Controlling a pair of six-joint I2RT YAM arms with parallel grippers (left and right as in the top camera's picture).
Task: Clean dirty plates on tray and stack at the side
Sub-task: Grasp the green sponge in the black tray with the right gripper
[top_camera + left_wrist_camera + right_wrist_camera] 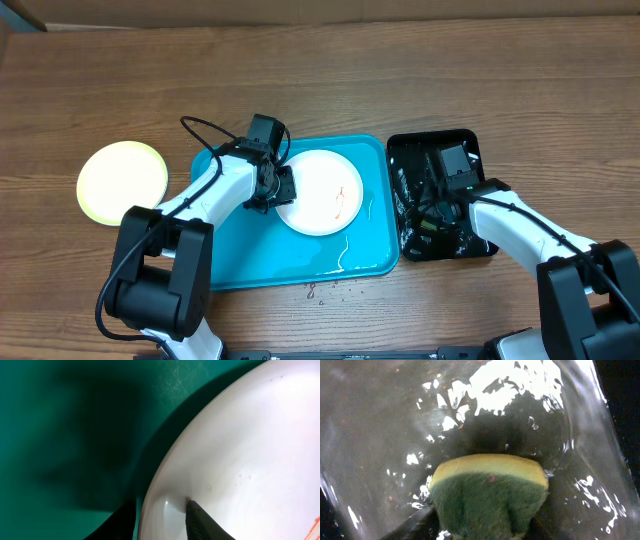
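Sitting on the blue tray (250,255): white plate (320,175), round and shallow, flat on the right half of the floor, closer to the far rim than the near one
smear (341,200): thin reddish-brown streak on the white plate, right of its middle; a trace of it shows at the right edge of the left wrist view
left gripper (272,190): at the white plate's left rim, its arm reaching in from the near left; the wrist view shows the rim between the two fingers, one dark finger (205,522) at the plate's inner face and the other outside the rim by the tray floor, so the jaws straddle the rim
water streaks (345,262): pale wet lines on the blue tray, near and right of the white plate
droplets (322,290): small specks on the table just outside the blue tray's near rim
yellow-green plate (122,182): flat on the table, left of the blue tray and apart from it
black tray (475,145): glossy, just right of the blue tray, its floor wet and glinting
right gripper (432,215): lowered inside the black tray, fingers opening around the sponge
sponge (487,495): yellow body with a green scouring face toward the wrist camera; whether it touches the wet floor cannot be told
table (400,60): brown wood grain
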